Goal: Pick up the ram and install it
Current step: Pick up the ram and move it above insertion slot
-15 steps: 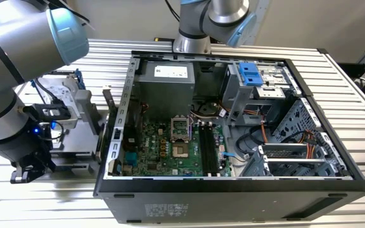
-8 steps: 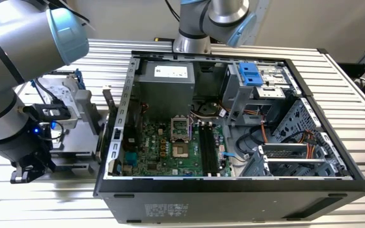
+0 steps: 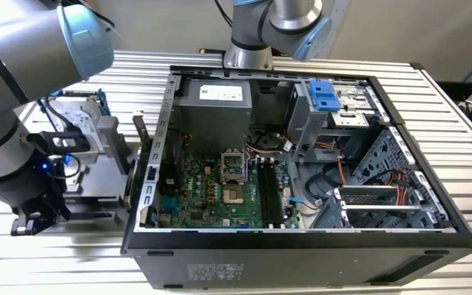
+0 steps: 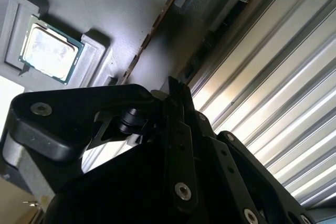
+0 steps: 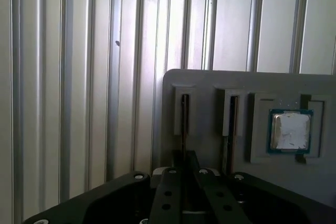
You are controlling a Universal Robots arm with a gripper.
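step: grasping the ram (image 5: 185, 121) | place: it is standing on edge in the gray holder (image 5: 210, 85), in the slot farther from the processor (image 5: 289, 131) | gripper (image 5: 185, 157): seemingly pinching its end, narrow | care: lifting straight along the slot, without twisting

Ram (image 5: 184, 121) edge-on, largely hidden in grey holder (image 5: 294, 85); claw (image 5: 184, 155) base cropped

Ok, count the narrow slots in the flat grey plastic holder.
2 on the holder: one slot beside the square silver-topped processor chip, one slot farther from it. More may be hidden.
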